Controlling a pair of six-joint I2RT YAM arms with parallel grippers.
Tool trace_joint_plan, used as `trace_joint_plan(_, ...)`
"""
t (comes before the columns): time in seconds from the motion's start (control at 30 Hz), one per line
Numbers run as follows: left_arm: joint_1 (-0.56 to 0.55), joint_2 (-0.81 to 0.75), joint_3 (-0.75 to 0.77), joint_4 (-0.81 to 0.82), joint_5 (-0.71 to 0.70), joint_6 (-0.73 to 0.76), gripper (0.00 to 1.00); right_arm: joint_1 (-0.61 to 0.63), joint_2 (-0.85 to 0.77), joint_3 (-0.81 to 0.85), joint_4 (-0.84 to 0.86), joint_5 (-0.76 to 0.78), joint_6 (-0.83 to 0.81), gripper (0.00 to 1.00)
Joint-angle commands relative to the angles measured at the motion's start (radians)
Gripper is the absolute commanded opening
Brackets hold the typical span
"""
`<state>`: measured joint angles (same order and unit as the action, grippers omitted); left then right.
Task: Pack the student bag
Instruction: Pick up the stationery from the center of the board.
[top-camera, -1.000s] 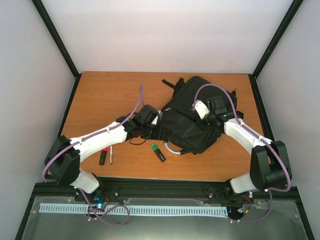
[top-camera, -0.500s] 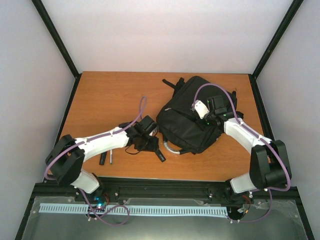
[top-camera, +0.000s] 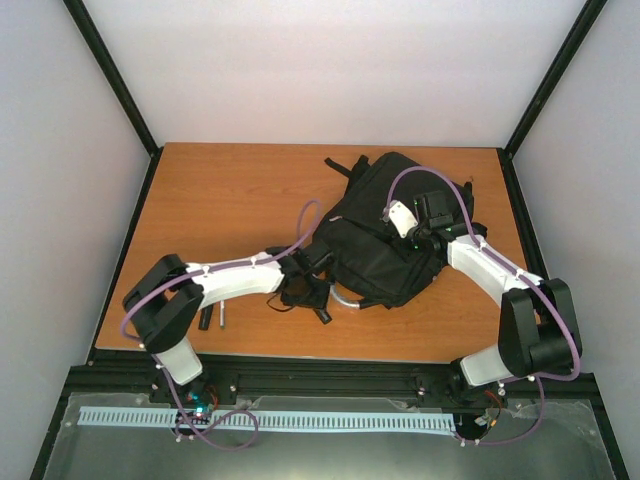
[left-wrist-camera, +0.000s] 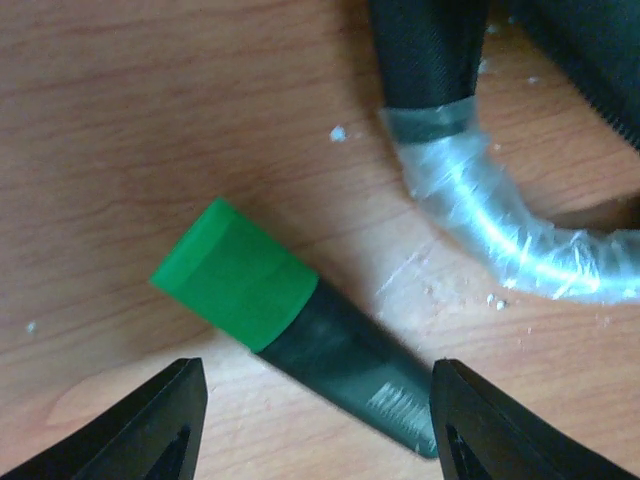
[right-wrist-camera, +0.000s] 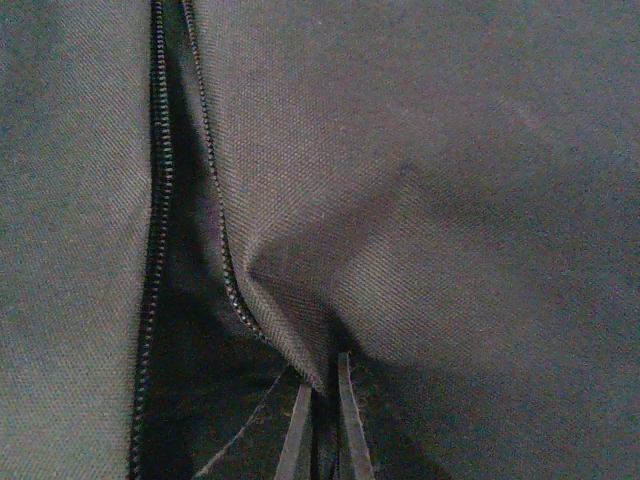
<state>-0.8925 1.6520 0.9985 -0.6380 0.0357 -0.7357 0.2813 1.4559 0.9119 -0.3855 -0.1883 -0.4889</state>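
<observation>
**Left hand** (left-wrist-camera: 318, 425): the jaws stand wide apart, straddling a green-capped highlighter (left-wrist-camera: 300, 320) that lies flat on the counter (left-wrist-camera: 120, 120). Neither finger appears to touch it, and nothing is held.

**Right hand** (right-wrist-camera: 322, 425): closed, pinching a fold of the student bag (top-camera: 365, 255) beside the zip opening (right-wrist-camera: 165, 300). The pinch lifts that edge so the gap shows.

**Bag position:** it lies on the right half of the counter, with its pale grey loop handle (left-wrist-camera: 480, 215) just beside the highlighter.

**Step in hand, as judged:** pick-up of the highlighter while the opening is held apart.

**Next move:** the left hand needs to lower, close squarely across the barrel, and carry the highlighter to the opening without catching the loop handle.

**Also noted:** a thin pen (top-camera: 222, 316) lies near the left arm, not yet packed.
</observation>
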Motion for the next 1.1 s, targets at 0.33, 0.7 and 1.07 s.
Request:
trace_joint_plan(0.33, -0.095, 0.165, 0.154, -0.185, -0.187, 0.020, 0.63, -0.001, 0.015, 0.016, -0.013, -0.010, -0.004, 0.06)
trace_joint_plan(0.7, -0.076, 0.027, 0.081, -0.196, -0.151, 0.137, 0.64, -0.001, 0.011, 0.018, -0.016, -0.014, -0.003, 0.06)
trace_joint_plan(1.07, -0.031, 0.098, 0.166, -0.202, -0.066, 0.319, 0.60, -0.001, -0.002, 0.016, -0.019, -0.016, -0.001, 0.06)
